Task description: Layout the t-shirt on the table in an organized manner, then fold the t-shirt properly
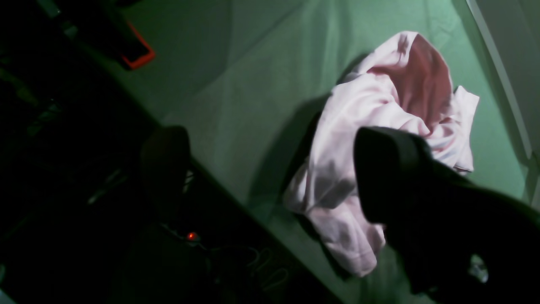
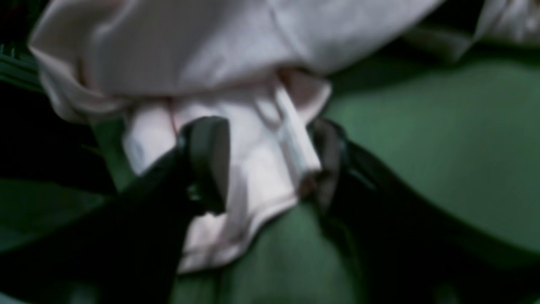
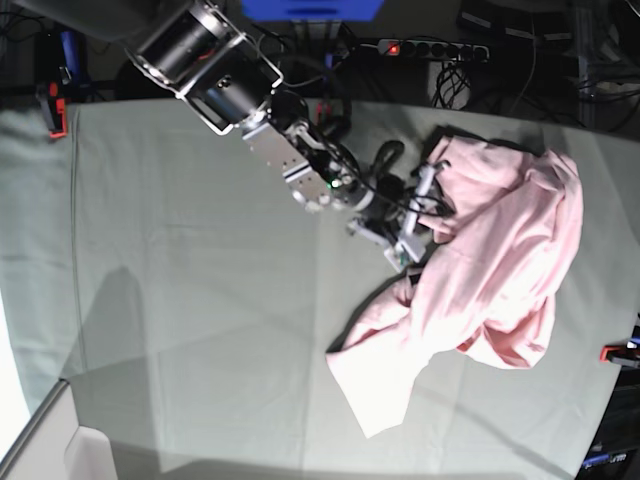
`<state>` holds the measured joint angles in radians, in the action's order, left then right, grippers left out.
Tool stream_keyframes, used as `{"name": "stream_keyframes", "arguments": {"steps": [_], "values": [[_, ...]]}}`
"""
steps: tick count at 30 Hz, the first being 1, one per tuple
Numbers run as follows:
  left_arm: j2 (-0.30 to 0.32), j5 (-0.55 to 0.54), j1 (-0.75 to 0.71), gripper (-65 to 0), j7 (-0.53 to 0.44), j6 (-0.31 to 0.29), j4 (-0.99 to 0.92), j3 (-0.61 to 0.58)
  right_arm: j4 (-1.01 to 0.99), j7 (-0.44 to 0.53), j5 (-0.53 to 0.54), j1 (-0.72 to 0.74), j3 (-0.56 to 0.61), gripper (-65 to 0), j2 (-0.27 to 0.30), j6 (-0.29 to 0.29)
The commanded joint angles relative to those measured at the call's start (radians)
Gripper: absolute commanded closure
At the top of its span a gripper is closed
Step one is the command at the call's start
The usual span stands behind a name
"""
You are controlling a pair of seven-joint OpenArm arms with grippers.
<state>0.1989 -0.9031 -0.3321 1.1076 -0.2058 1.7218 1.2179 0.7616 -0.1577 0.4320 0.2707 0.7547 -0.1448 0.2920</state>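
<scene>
My right end effector (image 2: 270, 164) has its two fingers spread apart, with a flap of the t-shirt (image 2: 253, 177) lying between them. One finger (image 2: 209, 162) sits on the pink cloth, and the other is just past a folded hem strip. It has not pinched yet, as far as I can tell (the picture is blurry).

From above, that right end effector (image 3: 412, 238) is at a side edge of the t-shirt (image 3: 500, 270), where the cloth bunches up. The shirt is a crumpled pile on one side of the counter (image 3: 180, 280), with one flap trailing out toward the middle. I see no black letters, so they must be tucked inside or face down.

My left end effector (image 1: 270, 177) hangs above the counter (image 1: 236, 84), fingers wide apart, holding nothing. The t-shirt (image 1: 379, 109) is below and past it, not touching.

I think the step now is to grab an edge so the shirt can be spread flat. To do it well, I would close on just one layer near the hem, not the whole bunch. Then I would lift slowly. I would bring the left one to a second edge, so the two can pull the shirt open together.
</scene>
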Motion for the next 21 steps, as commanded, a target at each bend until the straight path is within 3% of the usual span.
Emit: {"name": "stream_keyframes", "arguments": {"steps": [1,3,4,11,15,21], "values": [[0.018,-0.018,-0.002,-59.6,-0.01,0.001,0.02,0.007,0.002,0.022,0.011,0.028,-0.002,-15.7,-0.012,0.014],[0.018,-0.018,-0.002,-59.6,-0.01,0.001,0.019,0.007,-0.012,0.022,0.011,0.028,-0.004,-2.4,-0.012,0.014],[0.018,-0.018,0.0,-59.6,-0.01,0.001,0.019,0.007,-0.012,0.02,0.011,0.026,-0.004,0.0,-0.012,0.014],[0.017,-0.02,0.021,-59.7,-0.01,0.001,0.019,0.006,0.035,0.014,0.011,0.006,-0.005,0.0,-0.008,0.014],[0.017,-0.021,0.029,-59.8,-0.01,0.001,0.017,0.006,0.263,0.011,0.012,-0.058,-0.039,0.0,0.106,0.014],[0.017,-0.018,0.072,-59.8,-0.01,0.001,0.011,-0.02,0.603,-0.042,0.012,-0.181,-0.295,0.0,0.254,0.014]]}}
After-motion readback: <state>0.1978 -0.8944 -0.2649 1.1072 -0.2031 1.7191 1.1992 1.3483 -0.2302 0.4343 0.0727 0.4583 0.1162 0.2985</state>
